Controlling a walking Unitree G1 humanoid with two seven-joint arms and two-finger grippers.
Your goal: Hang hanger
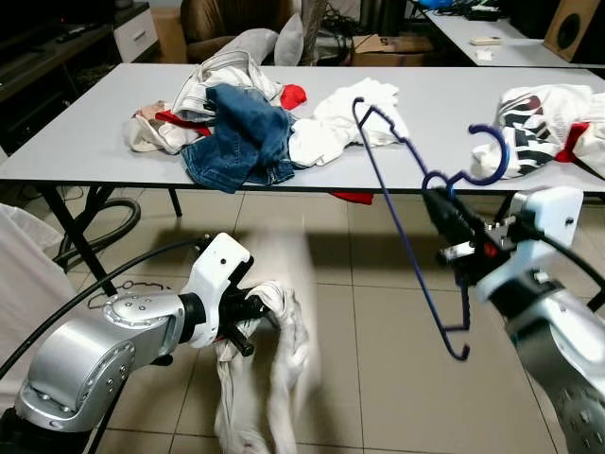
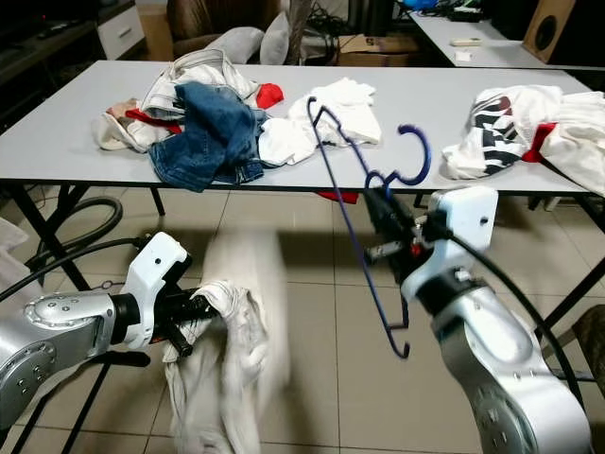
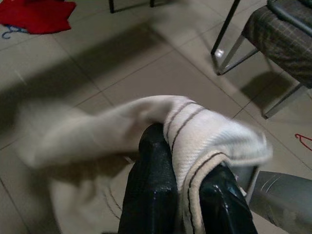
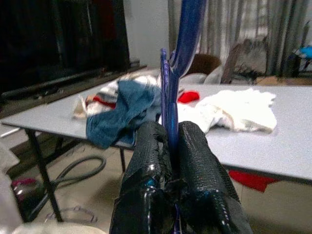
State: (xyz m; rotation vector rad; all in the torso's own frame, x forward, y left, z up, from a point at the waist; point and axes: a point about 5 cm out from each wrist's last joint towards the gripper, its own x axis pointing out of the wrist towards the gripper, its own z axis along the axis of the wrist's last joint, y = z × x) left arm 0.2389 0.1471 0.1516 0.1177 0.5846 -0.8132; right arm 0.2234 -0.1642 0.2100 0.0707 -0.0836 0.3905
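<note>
A blue wire hanger (image 1: 406, 222) hangs in the air in front of the table, hook up at the right. My right gripper (image 1: 442, 210) is shut on its neck just below the hook; in the right wrist view the blue wire (image 4: 170, 105) runs up between the black fingers (image 4: 151, 161). Low at the left, my left gripper (image 1: 253, 317) is shut on a white garment with thin dark stripes (image 1: 274, 378) that droops toward the tiled floor and looks motion-blurred. In the left wrist view the cloth (image 3: 195, 136) is folded over the fingers (image 3: 151, 185).
A long grey table (image 1: 95, 123) stands ahead with a heap of jeans and white and red clothes (image 1: 236, 123) and more clothes (image 1: 548, 128) at the right. A red cloth (image 1: 352, 197) lies under it. A hose (image 1: 109, 222) curls on the floor at left.
</note>
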